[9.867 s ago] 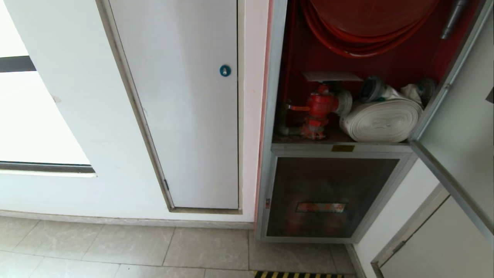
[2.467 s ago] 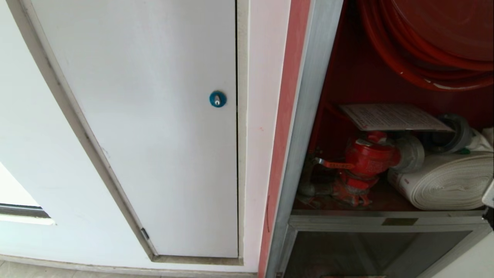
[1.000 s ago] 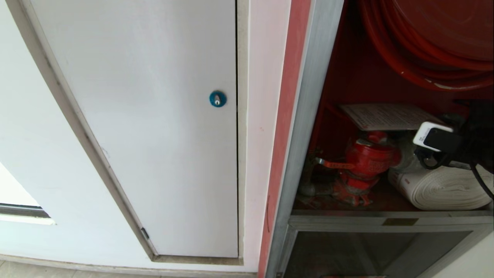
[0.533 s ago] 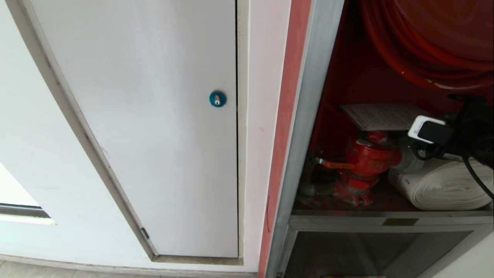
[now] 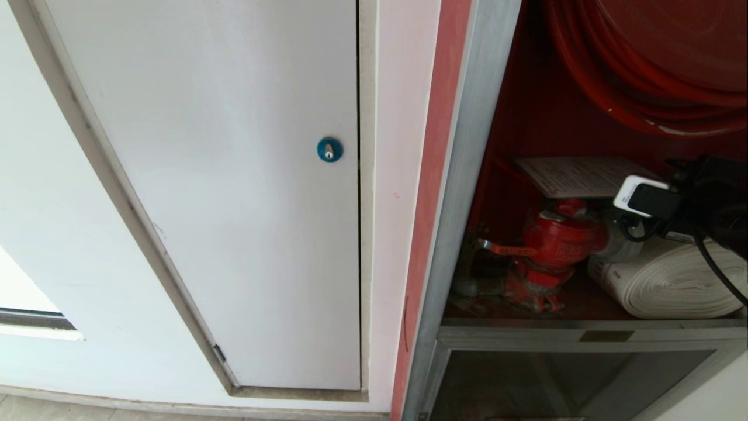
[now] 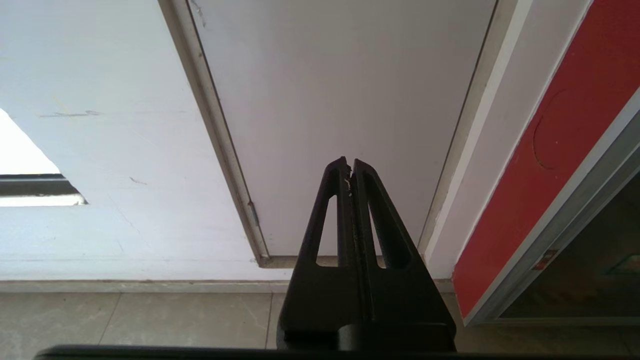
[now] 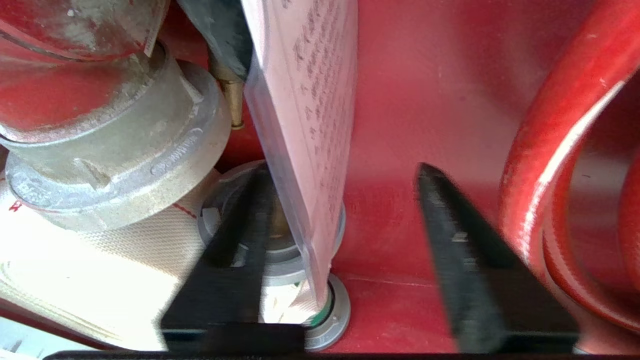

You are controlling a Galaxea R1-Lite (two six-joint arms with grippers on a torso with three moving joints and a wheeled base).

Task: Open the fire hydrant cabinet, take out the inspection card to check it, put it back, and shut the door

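Reaching further into the red-lined silver fire hydrant cabinet [image 5: 467, 175] at three o'clock, the right gripper [image 7: 345, 225] brackets the sleeved white inspection card [image 7: 310, 125] atop the red valve [image 5: 555, 240], jaws half-narrowed, not yet gripping; left gripper [image 6: 350, 170] closed.

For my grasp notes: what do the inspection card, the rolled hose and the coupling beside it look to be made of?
Inspection card: printed paper in a clear plastic sleeve, going by its glossy transparent edge.
Rolled hose: off-white woven fabric, matte, with flat layers showing.
Coupling: dull grey cast metal, probably aluminium, scuffed.
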